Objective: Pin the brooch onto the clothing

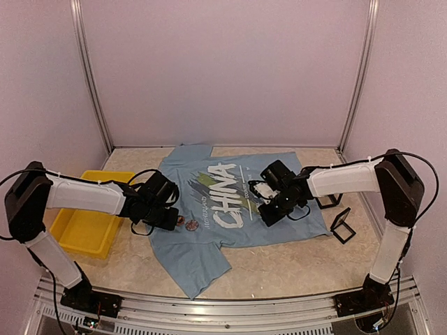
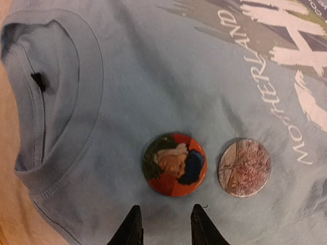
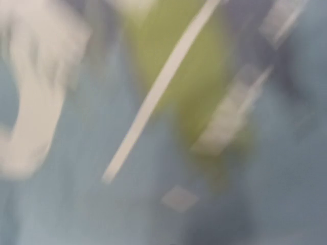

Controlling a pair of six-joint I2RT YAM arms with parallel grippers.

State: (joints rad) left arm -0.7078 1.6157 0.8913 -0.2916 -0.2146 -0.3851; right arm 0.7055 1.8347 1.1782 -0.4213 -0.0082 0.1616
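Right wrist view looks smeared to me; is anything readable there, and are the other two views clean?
Right wrist view: heavy motion blur, only streaks of the T-shirt in blue, white and green-yellow; nothing readable. Left wrist view: sharp, red brooch and pale brooch crisp, left end effector dark at the bottom edge. Top external view: evenly lit, no glare, brooches tiny.

Beige table [image 1: 279, 269]: light blue T-shirt [image 1: 202, 251] spread flat at middle. Yellow tray [image 1: 84, 227] at left, beside shirt. Two small black frames [image 1: 342, 225] at right, near shirt hem.
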